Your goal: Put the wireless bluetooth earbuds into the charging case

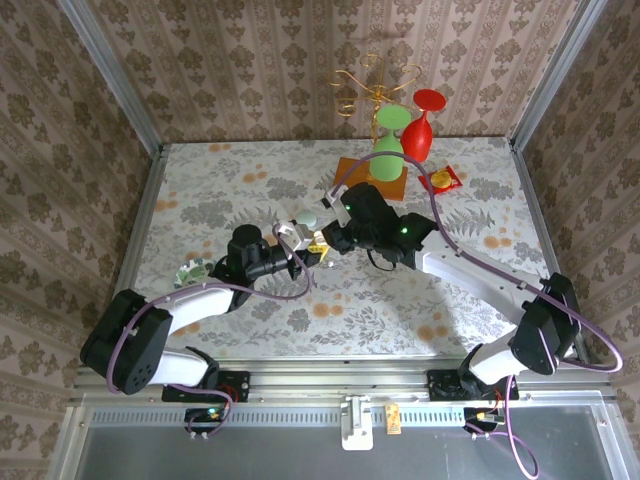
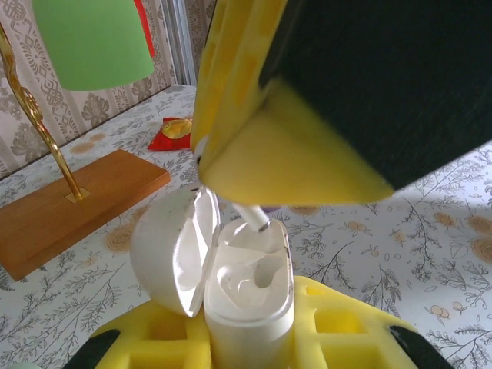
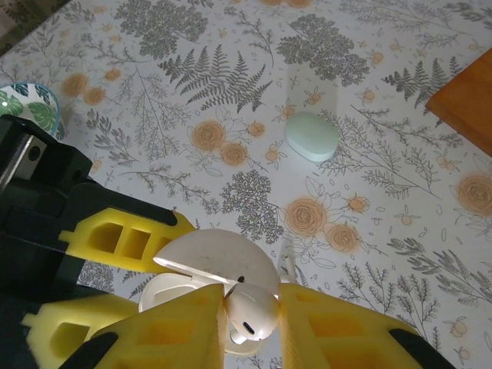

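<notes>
My left gripper (image 2: 250,334) is shut on the white charging case (image 2: 250,307), holding it upright with its lid (image 2: 165,254) swung open to the left. My right gripper (image 3: 250,307) hangs just above it, shut on a white earbud (image 3: 251,311). The earbud's stem (image 2: 254,218) points down at the case's far slot, its tip at the rim. The near slot shows empty. In the top view both grippers meet mid-table, the left gripper (image 1: 298,240) beside the right gripper (image 1: 323,243). A small whitish bit (image 3: 286,265) lies on the table past the lid.
A pale green oval case (image 3: 313,136) lies on the floral cloth beyond the grippers. At the back stands a wooden base (image 1: 372,178) with a gold wire stand and green and red cups. A red packet (image 1: 443,180) lies beside it. A small patterned bowl (image 1: 190,271) sits at the left.
</notes>
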